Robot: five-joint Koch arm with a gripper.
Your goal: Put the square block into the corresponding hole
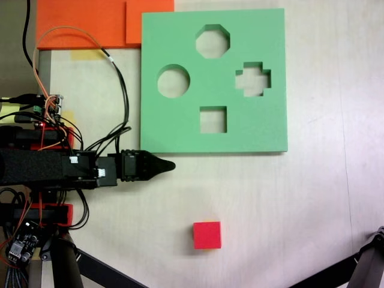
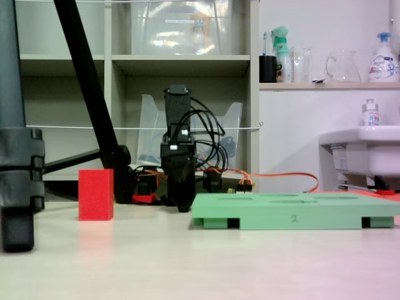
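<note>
Black claw (image 1: 170, 165) seen at centre left of a fixed view from above, tapering to a single point aimed toward the right of frame, just below the lower left edge of the green foam board (image 1: 174, 129). Jaws stacked one behind the other there, and end-on in the low fixed view (image 2: 182, 203); open or clenched, impossible to tell. Nothing seen gripped; tip apart from the board, hanging low over the pale surface (image 1: 288, 204).

Arm cut off at the left frame edge, partly buried under loops of black and orange cable (image 1: 114, 72). Orange foam sheets (image 1: 90, 21) cropped by the top edge. Board's cut-outs hidden in the low view, with just its side face and a thin strip of its top visible.

Red square block (image 1: 207, 234) resting on the surface at lower centre, well apart from the claw, below and right of its tip. Square hole (image 1: 213, 120) lying empty in the board's lower middle, above and right of the tip.
</note>
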